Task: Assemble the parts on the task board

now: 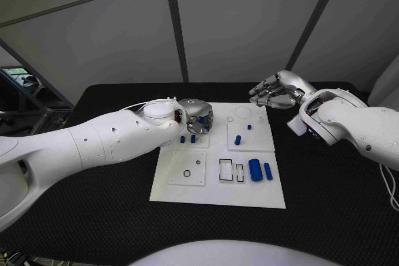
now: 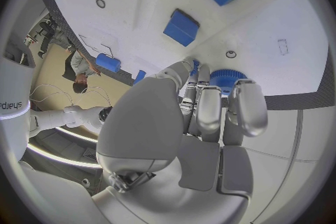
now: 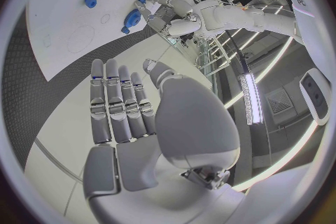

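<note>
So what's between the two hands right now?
No parts: just the board's far edge with an empty ring outline, seen in the head view. The left hand grips a round part; the right hand is open.

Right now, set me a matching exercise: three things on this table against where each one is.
Things:
1. left hand
2. right hand
3. pair of blue cylinders

Places:
A. lying at the near right of the task board
B. over the board's far left, fingertips at the round blue part
C. holding nothing, beyond the board's far right corner

Pairs: 1-B, 2-C, 3-A
</note>
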Motion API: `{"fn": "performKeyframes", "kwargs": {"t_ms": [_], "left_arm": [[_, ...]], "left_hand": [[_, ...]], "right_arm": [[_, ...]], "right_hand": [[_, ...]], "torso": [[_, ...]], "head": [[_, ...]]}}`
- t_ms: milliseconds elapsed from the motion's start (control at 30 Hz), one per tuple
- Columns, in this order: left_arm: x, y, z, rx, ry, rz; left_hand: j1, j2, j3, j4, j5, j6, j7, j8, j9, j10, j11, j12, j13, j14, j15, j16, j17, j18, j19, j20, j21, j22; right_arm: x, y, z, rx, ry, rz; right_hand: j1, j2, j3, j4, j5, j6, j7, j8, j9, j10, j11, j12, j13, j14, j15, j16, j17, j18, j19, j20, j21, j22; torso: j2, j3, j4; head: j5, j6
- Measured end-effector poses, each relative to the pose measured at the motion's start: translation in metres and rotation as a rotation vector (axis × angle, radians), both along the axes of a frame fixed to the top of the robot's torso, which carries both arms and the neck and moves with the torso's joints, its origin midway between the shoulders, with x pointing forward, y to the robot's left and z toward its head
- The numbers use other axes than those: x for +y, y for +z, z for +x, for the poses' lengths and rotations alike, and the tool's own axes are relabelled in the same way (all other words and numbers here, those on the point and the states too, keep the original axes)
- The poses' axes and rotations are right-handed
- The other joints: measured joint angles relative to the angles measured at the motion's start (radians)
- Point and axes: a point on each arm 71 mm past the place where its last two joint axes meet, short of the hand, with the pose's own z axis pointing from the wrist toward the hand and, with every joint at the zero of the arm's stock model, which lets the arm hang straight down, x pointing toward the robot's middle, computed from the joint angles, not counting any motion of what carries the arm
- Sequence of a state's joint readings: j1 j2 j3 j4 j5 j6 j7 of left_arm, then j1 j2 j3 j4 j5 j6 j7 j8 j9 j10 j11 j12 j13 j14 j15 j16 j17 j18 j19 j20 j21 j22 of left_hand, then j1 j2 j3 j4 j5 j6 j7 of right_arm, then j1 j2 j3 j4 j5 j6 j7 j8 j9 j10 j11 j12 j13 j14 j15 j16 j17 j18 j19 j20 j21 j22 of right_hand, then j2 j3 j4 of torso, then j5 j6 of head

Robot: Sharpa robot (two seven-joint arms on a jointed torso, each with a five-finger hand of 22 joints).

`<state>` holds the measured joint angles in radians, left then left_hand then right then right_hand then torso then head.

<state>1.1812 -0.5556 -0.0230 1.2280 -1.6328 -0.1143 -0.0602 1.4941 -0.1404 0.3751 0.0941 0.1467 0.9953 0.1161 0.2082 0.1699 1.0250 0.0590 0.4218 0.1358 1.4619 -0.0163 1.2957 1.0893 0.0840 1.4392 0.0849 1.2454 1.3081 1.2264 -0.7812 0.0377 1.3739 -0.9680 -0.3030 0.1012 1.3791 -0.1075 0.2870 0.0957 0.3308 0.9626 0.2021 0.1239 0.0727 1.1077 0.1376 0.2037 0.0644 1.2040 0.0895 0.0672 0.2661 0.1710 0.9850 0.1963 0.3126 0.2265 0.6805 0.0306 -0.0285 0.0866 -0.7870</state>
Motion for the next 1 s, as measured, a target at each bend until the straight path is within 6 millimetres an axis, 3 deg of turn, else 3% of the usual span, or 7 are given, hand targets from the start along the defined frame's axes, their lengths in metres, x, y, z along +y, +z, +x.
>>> {"fn": "performKeyframes", "kwargs": {"t_ms": [400, 800, 1000], "left_arm": [[-0.001, 0.0, -0.001, -0.005, -0.004, -0.007], [0.007, 0.001, -0.005, -0.017, -0.004, -0.023], [0.011, 0.012, -0.004, -0.04, 0.005, -0.057]], "left_hand": [[0.021, 0.008, 0.069, -0.05, -0.005, 0.036, 0.007, -0.015, -0.005, 0.051, -0.005, -0.036, -0.006, 0.003, -0.003, 0.005, -0.002, 0.0, 0.006, -0.006, 0.023, 0.0], [0.006, -0.007, 0.077, -0.052, -0.005, 0.039, 0.011, -0.027, -0.009, 0.06, 0.0, -0.056, -0.007, 0.003, -0.003, 0.01, -0.008, 0.0, 0.006, -0.006, 0.023, 0.0], [0.001, -0.012, 0.077, -0.052, -0.009, 0.039, 0.011, -0.031, -0.009, 0.06, 0.0, -0.063, -0.008, 0.003, -0.003, 0.01, -0.011, 0.0, 0.006, -0.006, 0.023, 0.0]], "right_arm": [[0.0, 0.0, 0.0, 0.0, 0.0, 0.0], [-0.001, 0.0, 0.001, 0.0, -0.002, -0.001], [-0.002, 0.0, 0.001, 0.0, -0.005, -0.002]], "right_hand": [[0.0, 0.0, 0.0, 0.0, 0.0, 0.0, 0.0, 0.0, 0.0, 0.0, 0.0, 0.0, 0.0, 0.0, 0.0, 0.0, 0.0, 0.0, 0.0, 0.0, 0.0, 0.0], [0.0, 0.0, 0.0, 0.0, 0.0, 0.003, 0.003, 0.0, 0.0, 0.0, 0.0, 0.0, 0.0, 0.0, 0.0, 0.0, -0.001, 0.0, 0.0, 0.0, 0.0, -0.001], [0.0, 0.0, 0.0, 0.0, 0.0, 0.003, 0.003, 0.0, 0.0, 0.0, 0.0, 0.0, 0.0, 0.0, 0.0, 0.0, -0.001, 0.0, 0.0, 0.0, 0.0, -0.001]], "torso": [[-0.001, -0.0003, -0.0003], [-0.001, -0.0007, 0.0002], [-0.001, -0.0009, 0.0013]], "head": [[-0.002, -0.001], [0.0, 0.002], [0.001, 0.005]]}}
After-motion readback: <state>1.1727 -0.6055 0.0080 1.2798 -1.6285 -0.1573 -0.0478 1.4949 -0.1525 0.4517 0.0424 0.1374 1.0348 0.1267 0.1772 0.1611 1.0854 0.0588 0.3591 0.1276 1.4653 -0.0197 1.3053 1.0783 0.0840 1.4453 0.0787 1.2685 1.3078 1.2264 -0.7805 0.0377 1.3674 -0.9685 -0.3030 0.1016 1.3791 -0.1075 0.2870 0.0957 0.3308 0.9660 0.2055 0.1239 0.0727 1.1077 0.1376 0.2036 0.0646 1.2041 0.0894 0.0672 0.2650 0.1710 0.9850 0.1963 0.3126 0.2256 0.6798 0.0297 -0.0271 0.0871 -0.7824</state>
